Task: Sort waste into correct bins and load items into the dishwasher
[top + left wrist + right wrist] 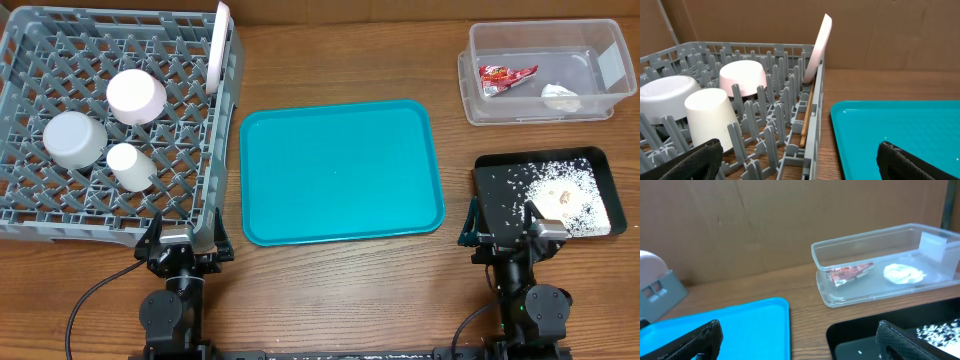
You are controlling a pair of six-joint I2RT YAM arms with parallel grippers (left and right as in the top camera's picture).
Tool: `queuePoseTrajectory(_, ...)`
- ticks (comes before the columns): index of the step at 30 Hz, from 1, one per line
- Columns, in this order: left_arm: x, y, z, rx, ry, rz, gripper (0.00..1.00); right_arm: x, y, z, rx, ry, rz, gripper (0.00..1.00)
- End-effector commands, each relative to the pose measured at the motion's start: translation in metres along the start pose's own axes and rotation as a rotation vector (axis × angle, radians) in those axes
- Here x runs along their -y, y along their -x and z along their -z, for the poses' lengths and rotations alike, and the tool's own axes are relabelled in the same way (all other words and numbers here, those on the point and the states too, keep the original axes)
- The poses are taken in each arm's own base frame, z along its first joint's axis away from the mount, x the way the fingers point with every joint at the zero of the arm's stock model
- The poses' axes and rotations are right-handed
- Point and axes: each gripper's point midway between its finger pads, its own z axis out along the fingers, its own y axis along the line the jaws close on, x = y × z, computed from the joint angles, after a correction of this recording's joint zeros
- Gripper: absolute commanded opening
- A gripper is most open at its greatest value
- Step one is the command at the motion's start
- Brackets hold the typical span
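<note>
The grey dishwasher rack (pixel 40 225) at the left holds a pink bowl (pixel 136 95), a white bowl (pixel 74 138), a small white cup (pixel 129 166) and an upright pink plate (pixel 220 45); a wooden chopstick (pixel 806 116) lies along its right edge. The teal tray (pixel 340 172) is bare. A clear bin (pixel 540 105) holds a red wrapper (pixel 505 77) and crumpled white paper (pixel 560 96). A black bin (pixel 592 155) holds white rice scraps (pixel 565 195). My left gripper (pixel 186 243) and right gripper (pixel 500 240) are open and empty at the table's front edge.
Brown cardboard walls stand behind the table in both wrist views. Bare wood table lies between the tray and the bins (pixel 455 150). The black bin's corner (pixel 865 330) sits just ahead of my right gripper (pixel 795 340).
</note>
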Motion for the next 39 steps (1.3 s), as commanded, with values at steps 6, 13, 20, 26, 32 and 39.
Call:
queuePoseTrajectory(6,-0.0029,0.0012,0.0004,0.01,0.015,0.017,1.0,-0.0007,-0.0016,0.0001,0.004,0.004,0.073,1.0)
queuePoseTrajectory(13,-0.0029,0.0012,0.0004,0.01,0.015,0.017,1.0,-0.0016,-0.002,0.0001,0.003,0.009,0.211,1.0)
queuePoseTrajectory(20,-0.0029,0.0012,0.0004,0.01,0.015,0.017,1.0,-0.0028,-0.0022,0.0001,0.003,0.016,0.21,1.0)
queuePoseTrajectory(26,-0.0029,0.0012,0.0004,0.01,0.015,0.017,1.0,-0.004,-0.0024,0.0001,0.002,0.023,0.207,1.0)
queuePoseTrajectory(32,-0.0029,0.0012,0.0004,0.01,0.015,0.017,1.0,-0.004,-0.0024,0.0001,0.002,0.023,0.207,1.0)
queuePoseTrajectory(39,-0.0029,0.0012,0.0004,0.01,0.015,0.017,1.0,-0.004,-0.0024,0.0001,0.002,0.023,0.207,1.0)
